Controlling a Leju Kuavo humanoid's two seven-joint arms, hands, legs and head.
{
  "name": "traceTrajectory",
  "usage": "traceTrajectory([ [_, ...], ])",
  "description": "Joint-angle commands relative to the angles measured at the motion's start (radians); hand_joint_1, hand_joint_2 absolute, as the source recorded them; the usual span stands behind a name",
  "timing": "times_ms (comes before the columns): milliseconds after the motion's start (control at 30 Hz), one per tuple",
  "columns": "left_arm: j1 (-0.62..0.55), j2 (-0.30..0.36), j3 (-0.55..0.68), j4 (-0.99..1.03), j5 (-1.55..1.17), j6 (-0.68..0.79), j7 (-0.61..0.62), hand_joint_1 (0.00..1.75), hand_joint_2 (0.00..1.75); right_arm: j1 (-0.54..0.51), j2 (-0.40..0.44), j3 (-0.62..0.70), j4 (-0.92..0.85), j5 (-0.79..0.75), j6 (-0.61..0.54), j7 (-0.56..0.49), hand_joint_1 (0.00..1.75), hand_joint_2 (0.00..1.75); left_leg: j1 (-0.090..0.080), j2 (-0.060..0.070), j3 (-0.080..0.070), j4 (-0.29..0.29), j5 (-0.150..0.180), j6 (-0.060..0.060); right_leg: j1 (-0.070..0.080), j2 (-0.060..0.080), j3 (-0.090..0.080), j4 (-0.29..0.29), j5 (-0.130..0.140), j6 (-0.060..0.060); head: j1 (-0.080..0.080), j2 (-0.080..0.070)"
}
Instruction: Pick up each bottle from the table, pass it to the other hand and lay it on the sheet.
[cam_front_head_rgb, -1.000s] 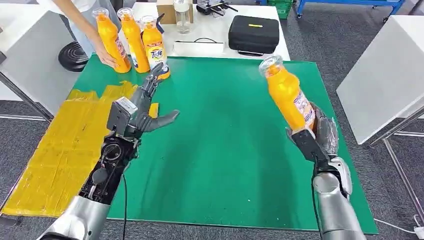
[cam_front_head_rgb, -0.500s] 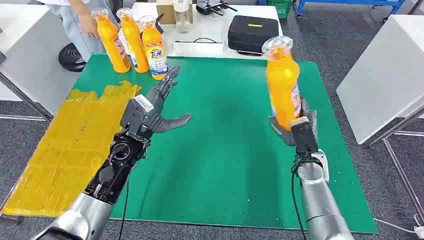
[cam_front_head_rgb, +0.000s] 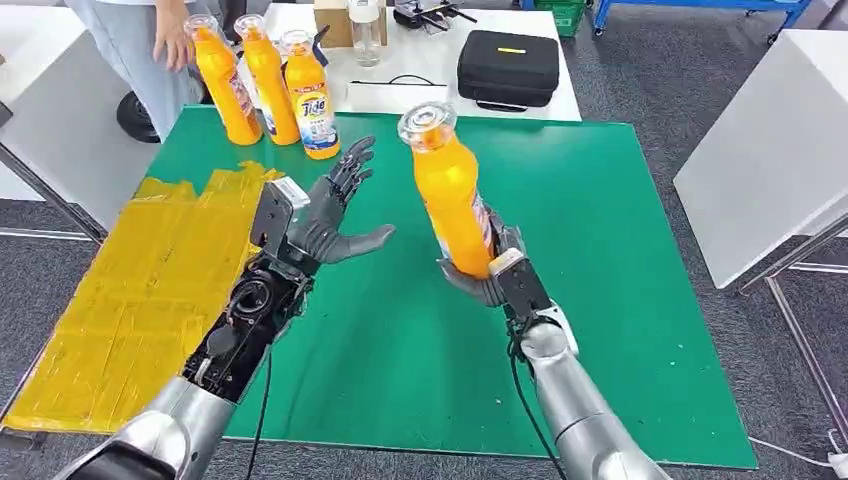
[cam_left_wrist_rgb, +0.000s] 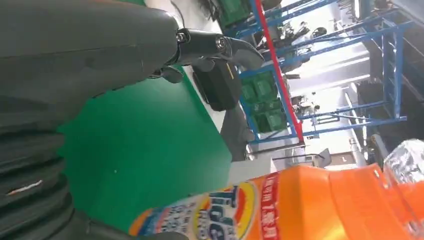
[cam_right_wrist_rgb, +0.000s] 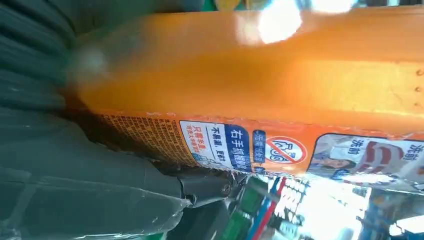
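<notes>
My right hand (cam_front_head_rgb: 492, 270) grips an orange bottle (cam_front_head_rgb: 448, 190) by its lower part and holds it nearly upright above the middle of the green mat (cam_front_head_rgb: 580, 330); the right wrist view shows its label (cam_right_wrist_rgb: 280, 145) close up. My left hand (cam_front_head_rgb: 335, 205) hovers a short way to the bottle's left with fingers spread and palm facing it, holding nothing. Three more orange bottles (cam_front_head_rgb: 268, 80) stand at the mat's far left corner. The yellow sheet (cam_front_head_rgb: 130, 290) lies along the mat's left side. The left wrist view shows the held bottle (cam_left_wrist_rgb: 300, 205) near that hand's fingers (cam_left_wrist_rgb: 220, 45).
A person (cam_front_head_rgb: 150, 40) stands behind the far left corner, one hand near the standing bottles. On the white table beyond the mat are a black case (cam_front_head_rgb: 507, 66), a clear jar (cam_front_head_rgb: 365, 30) and a cardboard box (cam_front_head_rgb: 330, 22). A white table (cam_front_head_rgb: 770, 150) stands to the right.
My right hand has carried the bottle leftward from the mat's right side to its middle. My left hand moved slightly right toward it. The person's hand drew back from the standing bottles.
</notes>
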Motion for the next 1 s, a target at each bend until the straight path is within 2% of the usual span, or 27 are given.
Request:
traceTrajectory([
  [33,-0.061,-0.002,-0.02,0.104,0.032,-0.021,0.017,0.0,1.75,-0.072,0.03,0.071,0.128,-0.007,0.007,-0.003,1.75,1.75,0.001,0.0,0.005,0.001,-0.003,-0.003,0.002,-0.001,0.005,0.001,-0.002,-0.003,0.0,0.0],
  [100,-0.061,-0.002,-0.02,0.104,0.032,-0.021,0.017,0.0,1.75,-0.072,0.03,0.071,0.128,-0.007,0.007,-0.003,1.75,1.75,0.001,0.0,0.003,0.0,-0.001,-0.002,0.001,-0.001,0.003,0.0,-0.001,-0.002,0.0,0.0],
  [200,-0.062,-0.001,-0.024,0.106,0.034,-0.02,0.017,0.0,1.75,-0.075,0.029,0.072,0.133,-0.009,0.003,-0.003,1.75,1.75,0.002,0.001,0.007,0.002,-0.004,-0.003,0.002,-0.001,0.007,0.001,-0.004,-0.003,0.0,0.0],
  [300,-0.081,-0.006,-0.033,0.13,0.087,-0.053,0.034,0.0,1.75,-0.076,0.04,0.094,0.144,-0.012,-0.003,-0.003,1.75,1.75,0.001,0.0,0.003,0.0,-0.001,-0.001,0.001,-0.001,0.003,0.0,-0.001,-0.002,0.0,0.0],
  [400,-0.1,-0.02,-0.054,0.145,0.136,-0.084,0.042,0.0,1.75,-0.072,0.046,0.119,0.132,-0.019,-0.03,-0.003,1.75,1.75,0.002,-0.001,0.006,0.002,-0.004,-0.003,0.002,-0.002,0.006,0.002,-0.004,-0.003,0.0,0.0],
  [467,-0.095,-0.021,-0.072,0.131,0.152,-0.096,0.044,0.0,1.75,-0.078,0.047,0.122,0.141,-0.028,-0.035,-0.003,1.75,1.75,0.001,-0.001,0.003,0.001,-0.002,-0.002,0.001,-0.002,0.003,0.001,-0.002,-0.002,0.0,0.0],
  [700,-0.059,-0.04,-0.145,0.082,0.173,-0.12,0.039,0.0,1.75,-0.071,0.047,0.142,0.146,-0.024,-0.054,-0.003,1.75,1.75,0.002,-0.001,0.008,0.002,-0.005,-0.003,0.002,-0.003,0.008,0.001,-0.004,-0.003,0.0,0.0],
  [800,-0.052,-0.045,-0.168,0.063,0.188,-0.125,0.039,0.0,1.75,-0.081,0.049,0.145,0.164,-0.023,-0.046,-0.003,1.75,1.75,0.001,-0.001,0.002,0.0,-0.001,-0.001,0.001,-0.002,0.002,0.0,-0.001,-0.001,-0.001,0.0],
  [1000,-0.026,-0.037,-0.196,0.036,0.22,-0.127,0.043,0.0,1.75,-0.081,0.062,0.151,0.181,-0.021,-0.048,-0.003,1.75,1.75,0.001,0.001,0.007,0.001,-0.004,-0.003,0.002,-0.001,0.007,0.001,-0.003,-0.003,0.0,0.0],
])
